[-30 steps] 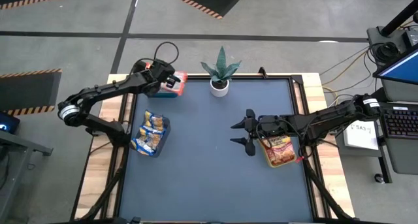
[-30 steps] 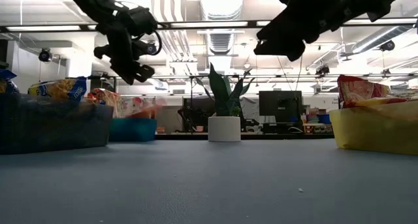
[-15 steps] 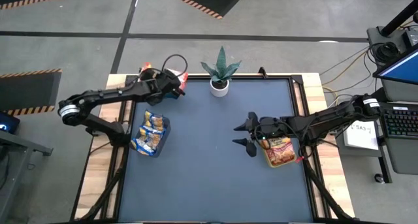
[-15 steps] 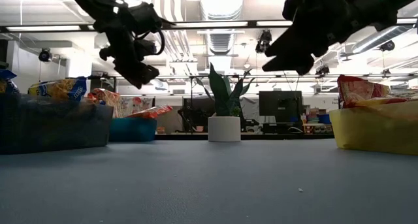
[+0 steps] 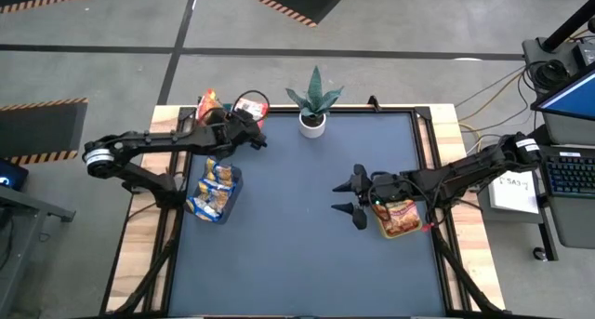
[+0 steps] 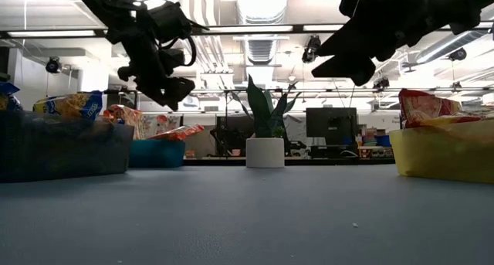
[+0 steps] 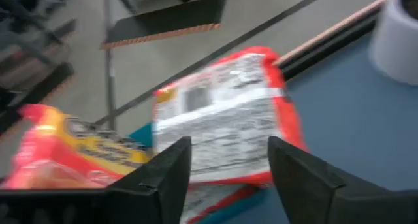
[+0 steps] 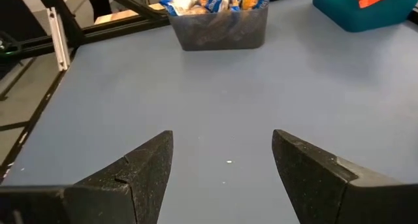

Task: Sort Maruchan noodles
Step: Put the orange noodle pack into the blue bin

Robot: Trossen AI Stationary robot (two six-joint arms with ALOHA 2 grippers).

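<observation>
left gripper (image 7: 228, 178) over the teal bin (image 5: 244, 126) at the table's far left corner, fingers apart, nothing held; red-and-white noodle packet (image 7: 225, 116) lies in the bin below.
risk: packet sits high and partly over the rim and may slide out. right gripper (image 5: 354, 196), fingers apart and empty, hangs beside the yellow bin (image 5: 386, 228).

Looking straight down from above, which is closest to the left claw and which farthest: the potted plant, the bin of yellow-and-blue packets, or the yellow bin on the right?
Measured from the left gripper in the high view:
1. The bin of yellow-and-blue packets, just below the left arm at the table's left edge, and the potted plant, at the back edge: too close to call.
2. The yellow bin, far across by the right gripper.
</observation>
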